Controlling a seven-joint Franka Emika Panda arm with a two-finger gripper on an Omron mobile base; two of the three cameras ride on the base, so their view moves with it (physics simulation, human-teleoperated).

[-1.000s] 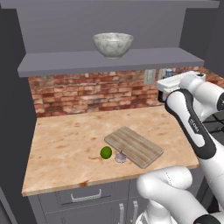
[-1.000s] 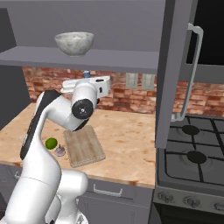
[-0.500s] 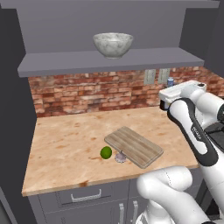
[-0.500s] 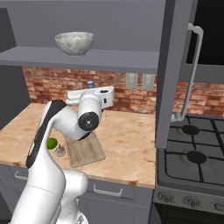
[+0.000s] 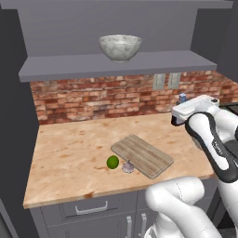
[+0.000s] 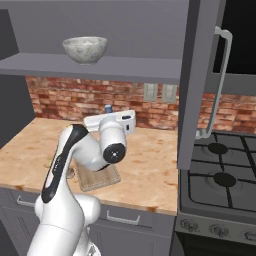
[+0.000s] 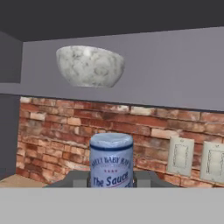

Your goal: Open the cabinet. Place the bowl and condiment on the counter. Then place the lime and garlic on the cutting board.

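The fingers [image 7: 111,183] clamp the sauce bottle [image 7: 111,161] around its slim, light, rigid, slippery body; the heavier stone bowl [image 7: 89,67] sits at 11 o'clock

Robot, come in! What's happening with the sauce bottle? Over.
Gripper shut on condiment bottle, above counter. Bowl on cabinet shelf. Nothing blocking.

Counter [image 5: 69,158]: cutting board [image 5: 142,155], lime [image 5: 112,161], garlic [image 5: 128,166] beside it. Cabinet shelf [image 5: 116,66]: bowl [image 5: 120,47].
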